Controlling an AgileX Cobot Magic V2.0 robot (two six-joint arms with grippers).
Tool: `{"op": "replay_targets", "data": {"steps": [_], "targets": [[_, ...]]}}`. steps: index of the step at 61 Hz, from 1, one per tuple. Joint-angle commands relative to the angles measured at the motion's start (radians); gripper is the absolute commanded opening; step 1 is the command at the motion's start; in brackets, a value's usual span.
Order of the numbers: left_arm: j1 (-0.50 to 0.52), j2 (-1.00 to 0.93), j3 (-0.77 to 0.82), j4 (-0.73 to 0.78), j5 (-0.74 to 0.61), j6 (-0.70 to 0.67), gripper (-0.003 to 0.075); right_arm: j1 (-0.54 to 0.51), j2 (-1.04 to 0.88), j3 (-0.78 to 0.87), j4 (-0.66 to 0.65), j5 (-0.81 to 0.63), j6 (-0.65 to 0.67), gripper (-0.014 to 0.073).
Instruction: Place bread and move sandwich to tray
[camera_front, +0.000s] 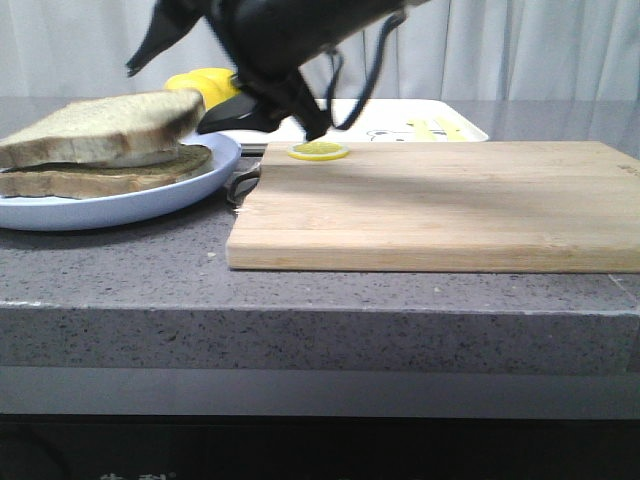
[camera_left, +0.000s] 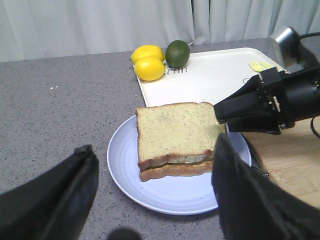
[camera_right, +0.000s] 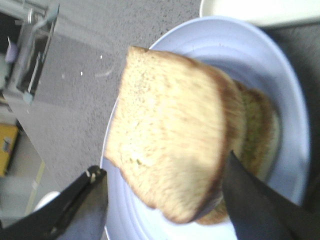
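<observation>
A: Where is the bread (camera_front: 105, 128) relative to the blue plate (camera_front: 195, 180)?

B: On top. It lies tilted over the lower slice (camera_front: 100, 182) on that plate, one edge raised on the cutting board (camera_front: 440, 205) side. From the left wrist view the two slices stack into the sandwich (camera_left: 175, 140), with pale filling showing between the crusts.

A: And the right gripper (camera_left: 220, 112)?

B: It reaches in from the board side of the plate, tip at the bread's edge. In its own wrist view its fingers (camera_right: 260, 210) stand apart on either side of the slice; whether they touch it, I cannot tell.

A: The left gripper (camera_left: 152, 190)?

B: Spread wide, nothing between the fingers, hovering on the near side of the plate.

A: The tray (camera_left: 210, 80)?

B: Just behind the plate, white, with two lemons (camera_left: 147, 62) and a lime (camera_left: 177, 52) beside its far corner. A lemon slice (camera_front: 318, 151) sits on the board's far edge, near the plate.
</observation>
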Motion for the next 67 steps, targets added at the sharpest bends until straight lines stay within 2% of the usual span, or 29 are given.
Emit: {"op": "replay_targets", "data": {"steps": [1, 10, 19, 28, 35, 39, 48, 67], "targets": [[-0.01, 0.014, -0.03, 0.0, -0.087, -0.001, 0.0473, -0.052, -0.11, -0.024, -0.1, 0.097, -0.013, 0.051], [-0.01, 0.014, -0.03, 0.0, -0.085, -0.001, 0.0473, -0.125, -0.205, -0.024, -0.262, 0.221, -0.013, 0.051], [-0.01, 0.014, -0.03, 0.0, -0.077, -0.001, 0.0473, -0.175, -0.346, -0.024, -0.502, 0.356, 0.008, 0.051], [-0.01, 0.014, -0.03, 0.0, -0.077, -0.001, 0.0473, -0.18, -0.509, -0.024, -0.843, 0.424, 0.178, 0.051], [-0.01, 0.014, -0.03, 0.0, -0.077, -0.001, 0.0473, -0.18, -0.63, -0.016, -1.039, 0.471, 0.296, 0.051], [-0.01, 0.014, -0.03, 0.0, -0.077, -0.001, 0.0473, -0.18, -0.692, 0.012, -1.08, 0.475, 0.316, 0.051], [-0.01, 0.014, -0.03, 0.0, -0.077, -0.001, 0.0473, -0.18, -0.842, 0.12, -1.075, 0.442, 0.318, 0.051], [-0.01, 0.014, -0.03, -0.01, -0.077, -0.001, 0.0473, -0.18, -1.17, 0.445, -1.066, 0.289, 0.318, 0.051]]}}
